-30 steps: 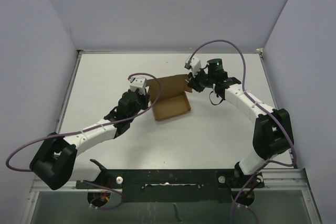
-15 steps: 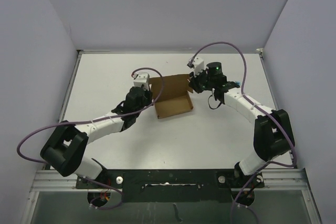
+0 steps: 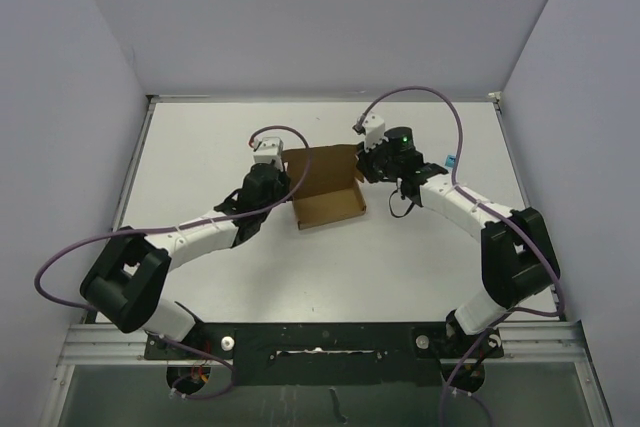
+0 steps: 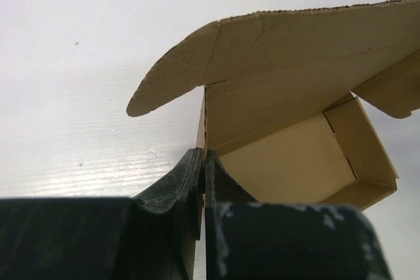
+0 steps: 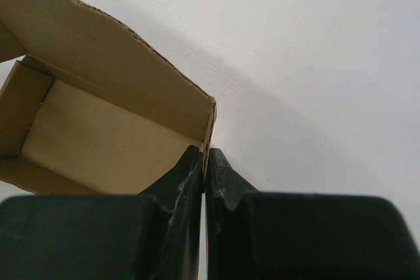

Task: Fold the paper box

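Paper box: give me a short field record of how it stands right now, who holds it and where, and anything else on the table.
box: paper box, open tray resting on the table
lid: not closed; the big flap is raised at the far side
left fingers: shut on the left side edge of the raised lid
right fingers: shut on the right side edge of the raised lid
other: small blue thing to the right of the box, apart from it
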Tool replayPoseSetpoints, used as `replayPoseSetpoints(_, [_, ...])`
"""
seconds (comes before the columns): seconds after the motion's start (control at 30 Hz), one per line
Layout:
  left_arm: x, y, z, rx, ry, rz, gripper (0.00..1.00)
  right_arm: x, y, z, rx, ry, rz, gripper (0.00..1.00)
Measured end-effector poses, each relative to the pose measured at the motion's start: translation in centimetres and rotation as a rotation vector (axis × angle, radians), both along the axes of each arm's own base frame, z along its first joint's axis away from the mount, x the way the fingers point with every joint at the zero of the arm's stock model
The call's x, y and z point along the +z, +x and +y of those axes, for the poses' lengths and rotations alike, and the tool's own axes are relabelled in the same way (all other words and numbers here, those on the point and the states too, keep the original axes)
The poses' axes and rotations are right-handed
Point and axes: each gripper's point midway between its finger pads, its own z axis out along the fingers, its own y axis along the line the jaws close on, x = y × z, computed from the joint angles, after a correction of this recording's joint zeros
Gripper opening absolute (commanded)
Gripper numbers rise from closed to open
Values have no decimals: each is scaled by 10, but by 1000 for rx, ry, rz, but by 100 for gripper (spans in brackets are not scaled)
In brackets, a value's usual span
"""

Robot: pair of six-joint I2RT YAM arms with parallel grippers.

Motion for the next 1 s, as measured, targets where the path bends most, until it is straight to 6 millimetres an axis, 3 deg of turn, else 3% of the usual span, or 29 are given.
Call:
replayPoseSetpoints(0.1, [-3, 1, 1, 22, -2, 27, 0, -8, -4, 0, -19, 17, 27, 0])
replayPoseSetpoints(0.43, [-6, 11, -4, 85, -20, 66, 0, -9, -2, 1, -92, 93, 46, 0])
replayPoseSetpoints(1.0, [-12, -12, -15, 148, 49, 78, 0, -13, -29, -5, -124, 98, 49, 1])
